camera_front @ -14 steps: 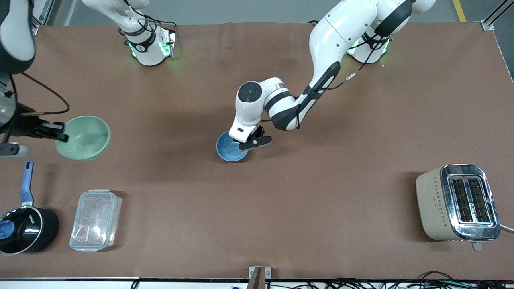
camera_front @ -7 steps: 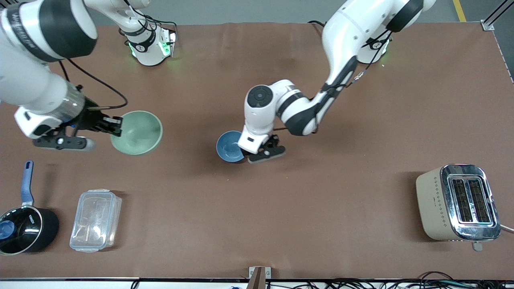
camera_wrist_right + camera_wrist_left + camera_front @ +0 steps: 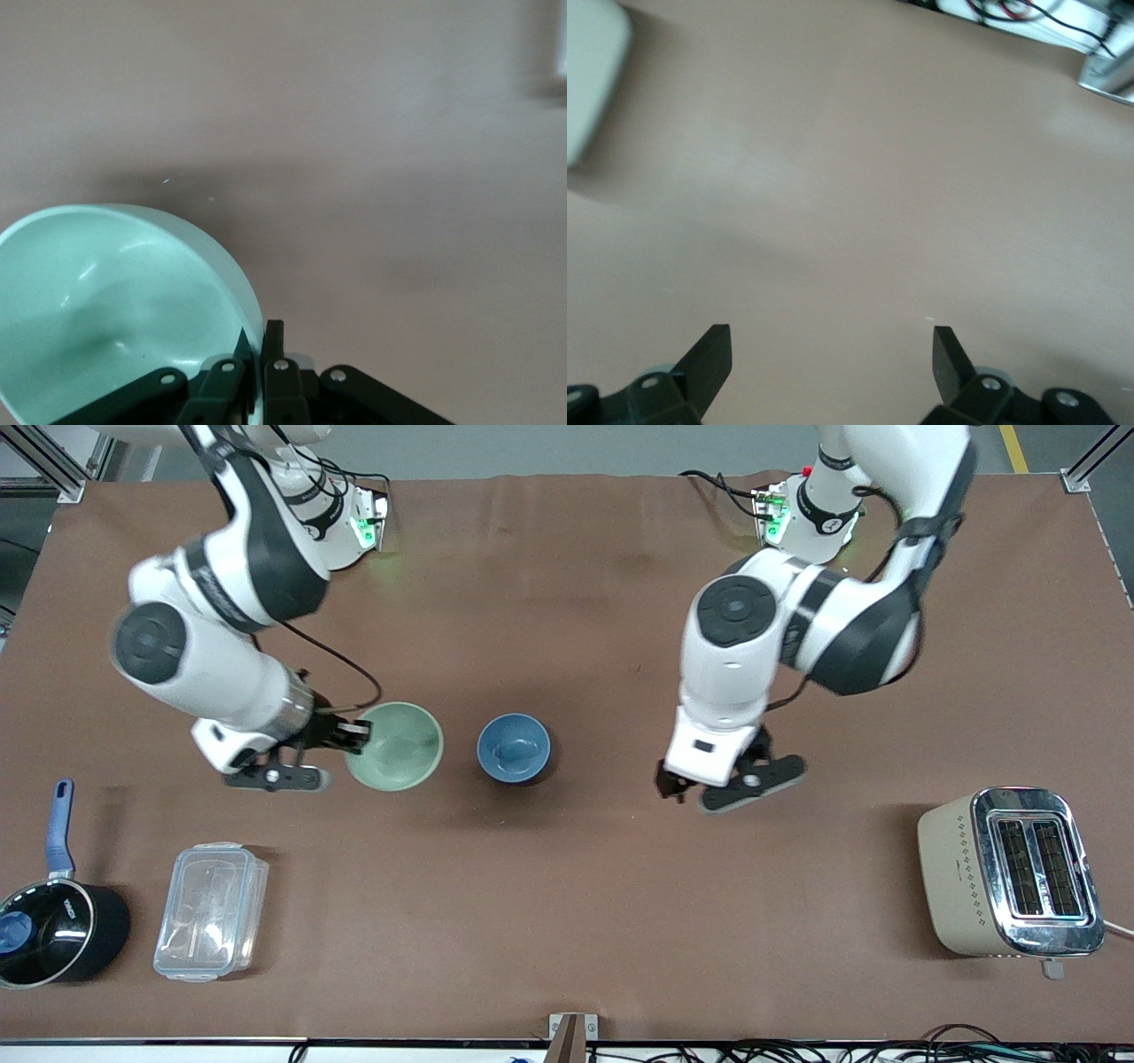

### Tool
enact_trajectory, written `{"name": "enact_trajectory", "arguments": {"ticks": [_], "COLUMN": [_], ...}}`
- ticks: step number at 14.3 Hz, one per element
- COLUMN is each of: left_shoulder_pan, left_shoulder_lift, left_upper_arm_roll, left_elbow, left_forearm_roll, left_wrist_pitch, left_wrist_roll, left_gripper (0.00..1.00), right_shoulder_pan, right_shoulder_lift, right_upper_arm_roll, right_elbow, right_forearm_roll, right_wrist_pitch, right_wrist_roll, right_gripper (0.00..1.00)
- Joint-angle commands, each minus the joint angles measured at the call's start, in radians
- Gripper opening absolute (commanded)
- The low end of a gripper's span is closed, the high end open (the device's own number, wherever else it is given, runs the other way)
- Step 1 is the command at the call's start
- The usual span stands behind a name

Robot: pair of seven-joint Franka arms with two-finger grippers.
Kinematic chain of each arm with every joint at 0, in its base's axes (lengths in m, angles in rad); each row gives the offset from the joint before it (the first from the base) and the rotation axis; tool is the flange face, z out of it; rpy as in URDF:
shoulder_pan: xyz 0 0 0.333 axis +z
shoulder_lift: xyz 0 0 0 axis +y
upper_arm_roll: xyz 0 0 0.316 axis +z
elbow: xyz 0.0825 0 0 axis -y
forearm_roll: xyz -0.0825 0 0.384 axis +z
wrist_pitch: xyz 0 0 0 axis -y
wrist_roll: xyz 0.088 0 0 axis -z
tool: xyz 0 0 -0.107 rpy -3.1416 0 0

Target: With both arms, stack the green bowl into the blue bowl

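The pale mint-green bowl (image 3: 395, 746) hangs over the table beside the sky-blue bowl (image 3: 514, 748), toward the right arm's end. My right gripper (image 3: 356, 736) is shut on the green bowl's rim; in the right wrist view the gripper (image 3: 260, 340) pinches the rim of the green bowl (image 3: 106, 301). The blue bowl stands free on the brown table. My left gripper (image 3: 678, 786) is open and empty over bare table beside the blue bowl, toward the left arm's end. The left wrist view shows its gripper (image 3: 833, 345) spread wide over bare table.
A beige toaster (image 3: 1010, 872) stands at the left arm's end, near the front camera. A clear plastic container (image 3: 210, 911) and a black saucepan with a blue handle (image 3: 49, 917) sit at the right arm's end, near the front camera.
My left gripper let go of the blue bowl and moved away toward the left arm's end. My right gripper carried the green bowl toward the blue bowl.
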Motion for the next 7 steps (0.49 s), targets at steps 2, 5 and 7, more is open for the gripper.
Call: {"name": "enact_trajectory", "arguments": {"ticks": [2, 5, 7], "left_shoulder_pan": [0.116, 0.182, 0.234], "left_shoulder_lift": [-0.114, -0.162, -0.196], "left_upper_arm_roll": [-0.010, -0.004, -0.007], "left_elbow": [-0.035, -0.033, -0.036], "left_forearm_roll": [-0.026, -0.162, -0.180], "left_wrist_pitch": [-0.097, -0.119, -0.152], "left_wrist_roll": [0.245, 0.356, 0.432], "left_gripper": [1.00, 1.00, 1.00], "right_shoulder_pan": [-0.003, 0.023, 0.043], "right_shoulder_lift": [0.063, 0.136, 0.172], "right_upper_arm_roll": [0.063, 0.086, 0.087], "right_elbow": [-0.093, -0.107, -0.142], "right_forearm_roll": [0.014, 0.015, 0.015], "right_wrist_pitch": [0.158, 0.217, 0.287], "right_wrist_roll": [0.039, 0.039, 0.039], "right_gripper": [0.01, 0.01, 0.01]}}
